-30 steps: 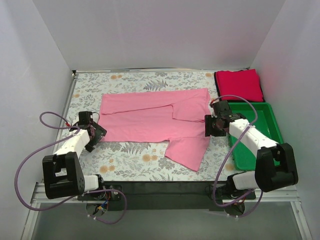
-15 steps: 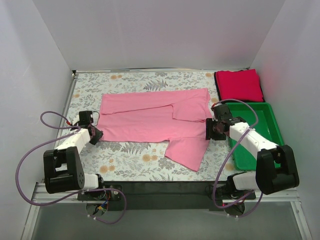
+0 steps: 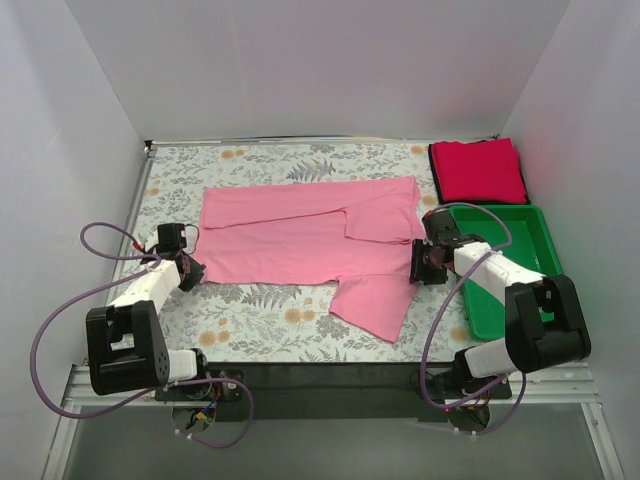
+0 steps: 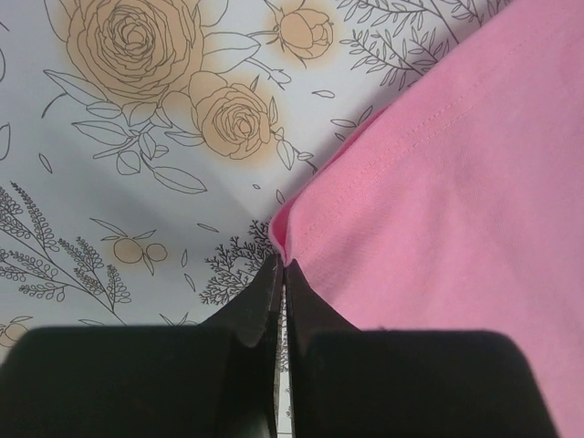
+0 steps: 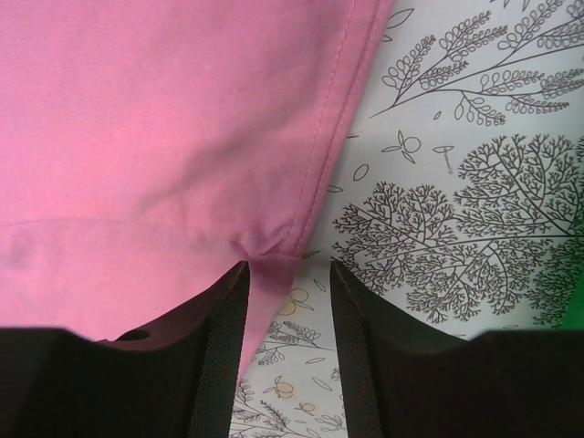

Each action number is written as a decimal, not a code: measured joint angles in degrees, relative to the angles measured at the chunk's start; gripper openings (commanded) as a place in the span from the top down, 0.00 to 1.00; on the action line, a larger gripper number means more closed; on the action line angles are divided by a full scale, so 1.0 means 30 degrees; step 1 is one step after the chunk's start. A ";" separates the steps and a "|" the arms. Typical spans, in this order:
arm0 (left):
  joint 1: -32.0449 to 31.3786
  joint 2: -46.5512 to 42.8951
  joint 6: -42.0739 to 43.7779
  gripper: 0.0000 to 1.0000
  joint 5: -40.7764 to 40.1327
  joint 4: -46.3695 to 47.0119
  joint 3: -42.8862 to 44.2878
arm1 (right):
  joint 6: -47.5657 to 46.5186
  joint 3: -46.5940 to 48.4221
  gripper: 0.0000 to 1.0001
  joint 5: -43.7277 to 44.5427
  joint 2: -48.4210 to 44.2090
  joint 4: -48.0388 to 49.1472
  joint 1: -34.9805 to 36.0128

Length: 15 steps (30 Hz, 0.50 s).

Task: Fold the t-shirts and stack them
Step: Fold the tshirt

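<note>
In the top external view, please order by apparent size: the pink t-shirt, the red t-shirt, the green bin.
Largest: spread light pink cotton t-shirt.
Middle: green rectangular plastic bin.
Smallest: folded crimson red cotton t-shirt.

Bright, even overhead light, no glare; shadows faint and soft. In both wrist views the black fingers (image 4: 260,328) close to the lens are dark and blurred; the pink shirt (image 4: 456,182) and flowered cloth (image 4: 119,182) just ahead are sharp.

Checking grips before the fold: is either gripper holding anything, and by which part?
Left gripper pinches the light pink cotton t-shirt by its near left corner. Right gripper straddles its edge, jaws apart.
</note>
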 measured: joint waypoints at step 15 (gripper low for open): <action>0.0000 0.0095 -0.0036 1.00 -0.0539 -0.2455 0.1224 | 0.0262 -0.0029 0.99 -0.0284 0.0678 0.0641 -0.0240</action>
